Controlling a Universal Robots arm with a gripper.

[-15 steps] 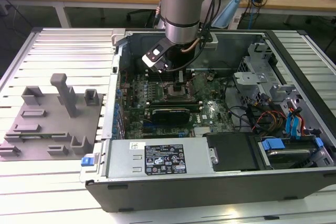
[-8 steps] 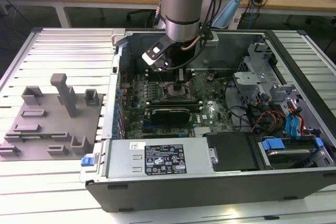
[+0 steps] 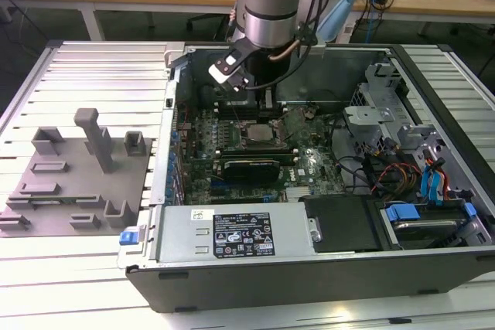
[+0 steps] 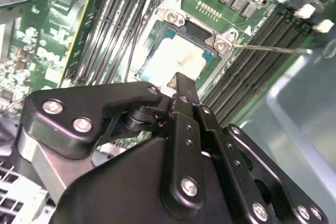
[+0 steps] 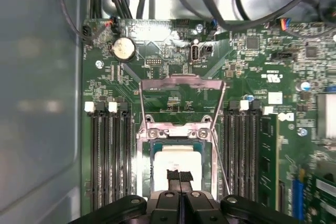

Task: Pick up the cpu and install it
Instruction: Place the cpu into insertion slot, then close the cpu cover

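The cpu (image 5: 176,157) lies flat in the motherboard socket, its silvery-white top facing up; it also appears in the second wrist view (image 4: 176,59) and as a pale square in the exterior view (image 3: 260,134). The socket's metal frame (image 5: 181,129) surrounds it, and the hinged load plate (image 5: 181,85) is folded back onto the board. My gripper (image 5: 179,174) hangs just above the chip's near edge with its two black fingertips pressed together and nothing between them. The second wrist view shows the same closed tips (image 4: 185,83) over the chip. In the exterior view the arm stands over the socket inside the open case.
Memory slots (image 5: 107,150) (image 5: 244,150) flank the socket on both sides. A thin retention lever (image 4: 273,49) sticks out beside it. A coin battery (image 5: 123,49) and cables sit beyond it. A power supply (image 3: 232,233) and a grey plastic tray (image 3: 77,168) lie nearby.
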